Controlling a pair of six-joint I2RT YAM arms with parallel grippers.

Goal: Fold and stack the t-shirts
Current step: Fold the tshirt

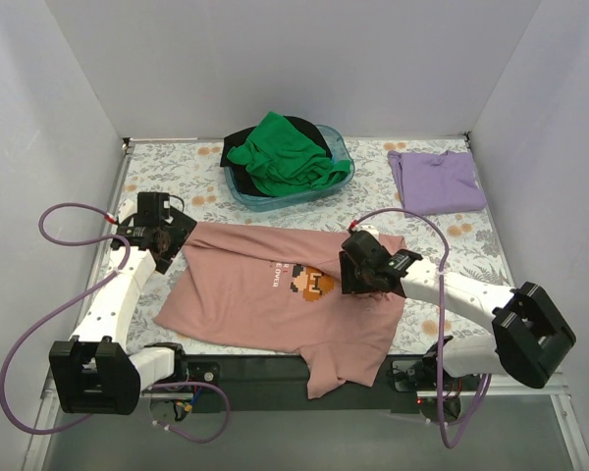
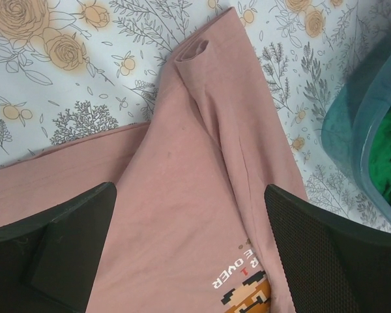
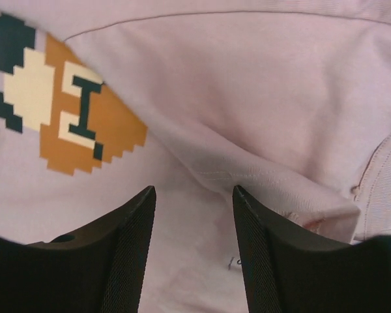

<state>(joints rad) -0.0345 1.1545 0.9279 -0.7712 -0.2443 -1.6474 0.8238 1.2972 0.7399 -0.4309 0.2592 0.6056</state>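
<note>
Left gripper (image 1: 162, 243): wide open, holding nothing, over the far-left corner of the pink shirt (image 1: 245, 294). The folded hem corner is just ahead of its fingers.

Right gripper (image 3: 194, 192): narrower gap, and I see nothing pinched. A raised fold (image 3: 247, 173) runs just ahead of the tips, with the graphic (image 3: 58, 111) ahead-left.

Risks:
- The right pinch may catch the fold and take two layers, which skews the crease.
- The sleeve (image 1: 339, 368) behind the right gripper already hangs off the near edge of the table (image 1: 177, 177). Any pull toward me could drag the shirt off.
- The basin (image 2: 371, 137) sits close ahead-right of the left gripper, so a wide swing clips its rim.

Room: bare table ahead-left of the left gripper. The lavender shirt (image 1: 437, 182) is well apart, ahead-right of the right gripper.
</note>
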